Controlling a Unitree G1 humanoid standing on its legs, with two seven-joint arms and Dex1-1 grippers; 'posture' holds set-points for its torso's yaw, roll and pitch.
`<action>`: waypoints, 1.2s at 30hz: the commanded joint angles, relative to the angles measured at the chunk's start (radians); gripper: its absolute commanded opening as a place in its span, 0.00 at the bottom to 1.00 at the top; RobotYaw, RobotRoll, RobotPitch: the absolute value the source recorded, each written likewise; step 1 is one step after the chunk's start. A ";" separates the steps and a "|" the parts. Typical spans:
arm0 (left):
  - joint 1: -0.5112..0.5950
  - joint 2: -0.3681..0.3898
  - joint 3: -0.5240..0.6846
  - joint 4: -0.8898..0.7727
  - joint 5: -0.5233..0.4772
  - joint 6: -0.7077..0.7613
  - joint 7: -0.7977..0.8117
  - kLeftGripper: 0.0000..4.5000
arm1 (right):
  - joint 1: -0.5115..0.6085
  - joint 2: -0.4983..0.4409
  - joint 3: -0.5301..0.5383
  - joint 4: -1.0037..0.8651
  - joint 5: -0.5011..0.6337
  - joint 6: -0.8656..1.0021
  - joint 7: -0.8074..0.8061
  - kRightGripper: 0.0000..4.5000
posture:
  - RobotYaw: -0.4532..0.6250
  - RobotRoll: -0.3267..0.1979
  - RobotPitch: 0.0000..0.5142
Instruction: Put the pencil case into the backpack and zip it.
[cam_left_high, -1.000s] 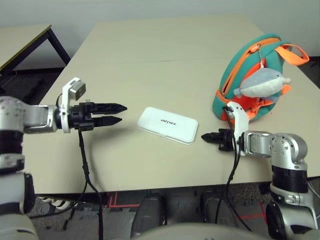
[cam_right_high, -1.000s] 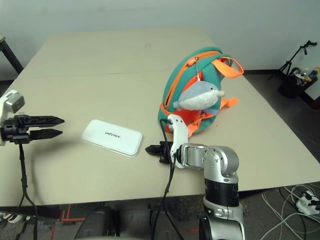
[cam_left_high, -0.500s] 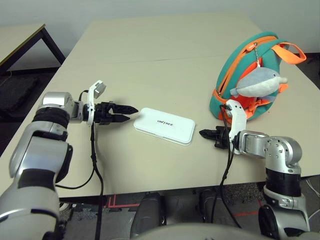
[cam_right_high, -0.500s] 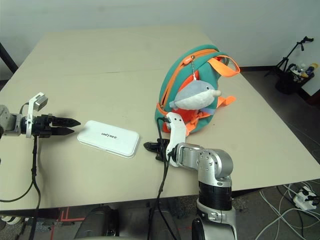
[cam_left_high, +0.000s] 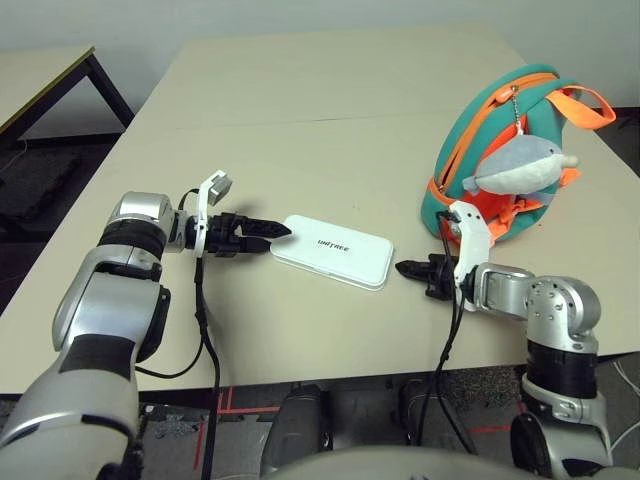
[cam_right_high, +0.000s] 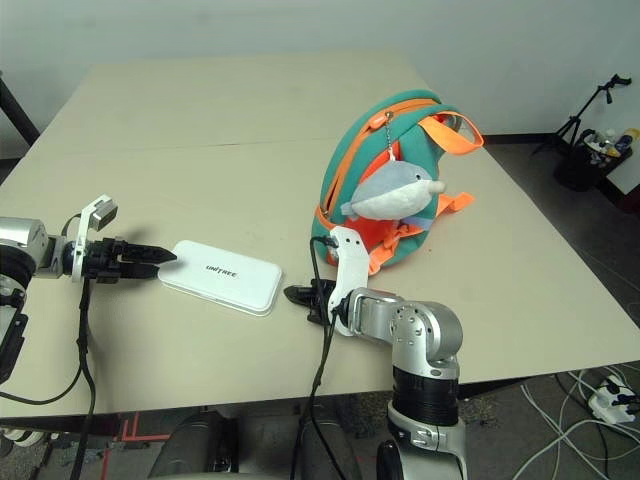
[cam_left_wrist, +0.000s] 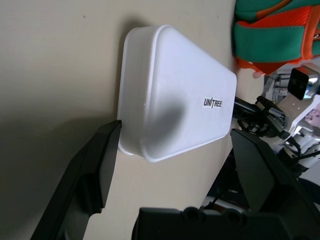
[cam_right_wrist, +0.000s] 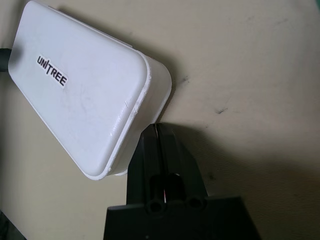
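1. We see a wide beige surface (cam_left_high: 300, 160), with a thin seam that crosses it far from the robot.
2. Behind the surface is a pale wall (cam_left_high: 380, 18), and on the left side we notice another table (cam_left_high: 35, 75) with dark legs.
3. On the right, the dark floor (cam_right_high: 535, 195) carries a black tripod (cam_right_high: 590, 115) and a black bin (cam_right_high: 580, 170) with some small things in it. Nearer to the robot, we find white cables (cam_right_high: 545, 445) and red lines (cam_right_high: 140, 437) on the floor.
4. The white pencil case (cam_left_high: 334, 250) lies flat on the surface, between the two claws, with its "UNITREE" lettering up.
5. The teal and orange backpack (cam_left_high: 450, 200) stands on the surface, to the right of the case and farther away. A grey-white plush dolphin (cam_left_high: 520, 165) hangs on its front.
6. The left claw (cam_left_high: 280, 237) is spread and pinches nothing. It is at the left end of the case; if it touches, we cannot tell.
7. The right claw (cam_right_wrist: 157, 125) is pressed together, with nothing in it, near the other end of the case.
8. Compared with one second ago, the left claw has come to the case; before, it was well apart from it.
9. The case and the backpack keep their places, and the right claw stays near the case.
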 joint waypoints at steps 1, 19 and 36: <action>0.055 -0.026 0.001 -0.065 -0.008 0.060 -0.002 0.99 | -0.019 0.019 0.051 0.028 -0.015 -0.031 0.006 0.00 | 0.40 0.62 0.16; 0.197 0.012 0.057 -0.358 -0.094 0.276 0.069 0.99 | -0.045 0.036 0.108 0.079 -0.042 -0.095 0.034 0.00 | 0.41 0.62 0.16; 0.012 0.097 -0.046 -0.112 0.015 0.059 -0.014 0.99 | -0.012 0.001 0.112 0.054 -0.047 -0.105 0.049 0.00 | 0.38 0.62 0.11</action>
